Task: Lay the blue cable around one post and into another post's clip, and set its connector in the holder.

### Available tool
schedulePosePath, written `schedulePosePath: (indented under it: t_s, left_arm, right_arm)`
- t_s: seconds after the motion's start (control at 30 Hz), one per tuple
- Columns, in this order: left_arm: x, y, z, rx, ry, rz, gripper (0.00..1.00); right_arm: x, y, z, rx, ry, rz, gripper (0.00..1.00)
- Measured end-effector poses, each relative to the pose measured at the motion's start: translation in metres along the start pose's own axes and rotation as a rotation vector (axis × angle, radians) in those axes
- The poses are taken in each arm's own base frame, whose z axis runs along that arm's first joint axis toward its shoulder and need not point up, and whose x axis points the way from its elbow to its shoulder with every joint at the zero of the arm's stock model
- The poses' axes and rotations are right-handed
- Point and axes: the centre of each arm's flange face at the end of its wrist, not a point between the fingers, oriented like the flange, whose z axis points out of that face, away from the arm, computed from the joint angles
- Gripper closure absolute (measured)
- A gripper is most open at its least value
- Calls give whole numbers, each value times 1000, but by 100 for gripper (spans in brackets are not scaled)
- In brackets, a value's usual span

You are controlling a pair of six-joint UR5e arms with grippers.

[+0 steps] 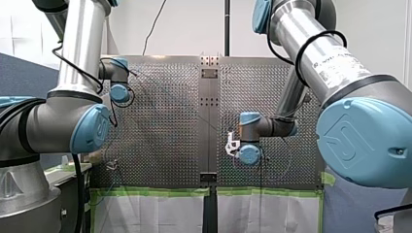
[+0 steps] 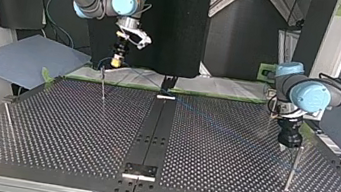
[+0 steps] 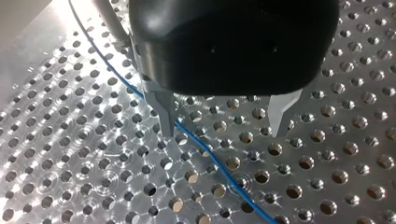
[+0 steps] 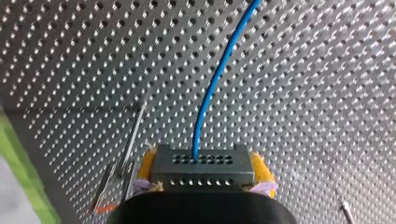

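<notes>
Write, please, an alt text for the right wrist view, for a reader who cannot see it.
My right gripper, with yellow pads, is shut on a dark connector, and the blue cable runs from the connector away over the perforated table. A thin metal post stands beside the gripper.
</notes>
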Motion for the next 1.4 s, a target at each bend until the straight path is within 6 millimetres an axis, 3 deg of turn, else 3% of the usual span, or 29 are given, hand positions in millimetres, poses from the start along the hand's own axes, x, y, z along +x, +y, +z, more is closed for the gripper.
schedulePosePath:
  t_s: [0.6, 1.03, 1.4]
  left_arm:
    - [4, -6, -3, 10, 9, -3, 0]
    - [3, -6, -2, 10, 7, -4, 0]
    - [2, -5, -2, 9, 6, -4, 0]
  right_arm:
    - [-36, 38, -51, -74, -4, 2, 100]
    - [-96, 103, -86, -175, -86, 11, 100]
    - [-108, 145, -102, -191, -121, 43, 100]
